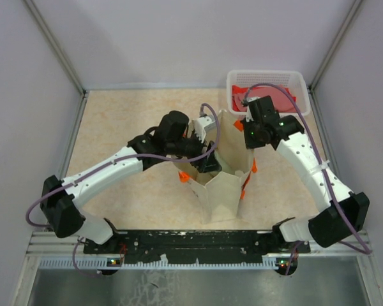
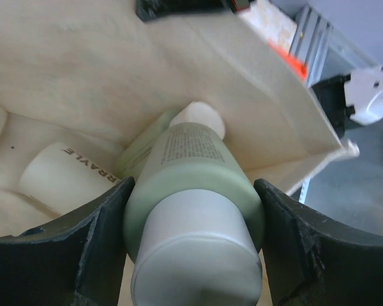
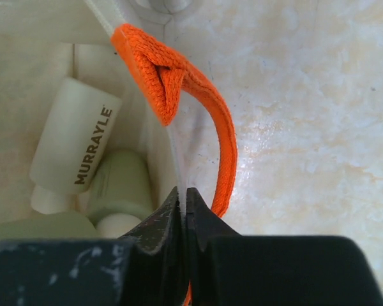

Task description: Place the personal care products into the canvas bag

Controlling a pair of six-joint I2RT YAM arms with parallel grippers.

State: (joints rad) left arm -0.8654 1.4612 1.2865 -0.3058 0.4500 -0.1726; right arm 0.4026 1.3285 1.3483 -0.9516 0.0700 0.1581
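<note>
**Green bottle held in the bag's mouth, right arm pinching the rim**

The sage-green bottle sits crosswise between the fingers of the left gripper, which is closed on its body just below the off-white cap. The cap faces the wrist camera and the base points down into the canvas bag. The bag stands upright at the middle of the table, between the two arms, with its mouth open.

On the bag's floor lie a cream bottle printed MURRAYLE and, touching it, a second green bottle with a pale cap.

The right gripper is narrowed to a sliver, nipping the thin fabric edge on the bag's right side, just beside an orange handle that loops outward over the tabletop.

At the far right corner stands a white lattice basket holding a red cloth, close behind the bag.
</note>
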